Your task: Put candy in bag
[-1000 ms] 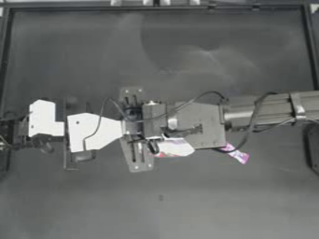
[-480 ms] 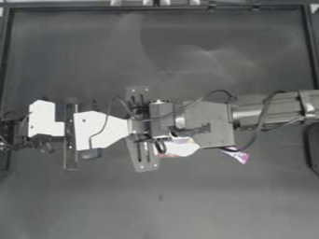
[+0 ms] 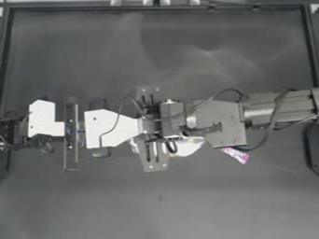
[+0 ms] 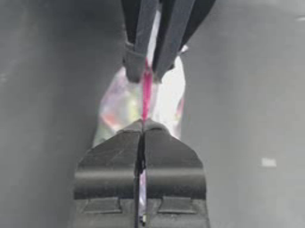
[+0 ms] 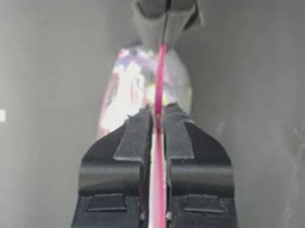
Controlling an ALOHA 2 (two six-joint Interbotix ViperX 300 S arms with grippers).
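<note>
Bench (image 3: 156, 46): I see a dark surface filling the overhead view, with both my arms meeting just left of its centre.

Right arm (image 3: 274, 106): it reaches in from 3 o'clock, running level across the bench to the middle.

Left arm (image 3: 109, 128): it comes in from 9 o'clock, its white housing lying just short of the meeting point.

Bag (image 3: 187, 147): the clear plastic bag sits at the centre of the overhead view, lying to the right of where the two tools meet; its white body shows under the right arm. In the left wrist view the bag (image 4: 128, 104) is stretched between the tools, pink seal strip edge-on, colourful contents visible through the plastic. In the right wrist view the bag (image 5: 128, 89) shows the same strip running straight between the two tools.

Left tool (image 4: 143, 124): I have it clenched on the bag's pink seal strip, jaws pressed together with the strip between them.

Right tool (image 5: 158, 109): loosely around the same seal strip, close to the left tool and facing it; in the overhead view the right tool (image 3: 163, 135) is partly hidden by the arm.

Candy (image 3: 235, 154): the small pink and white sweet lies loose on the bench toward 4 o'clock of the bag, near it but apart, below the right arm, touched by neither tool.
</note>
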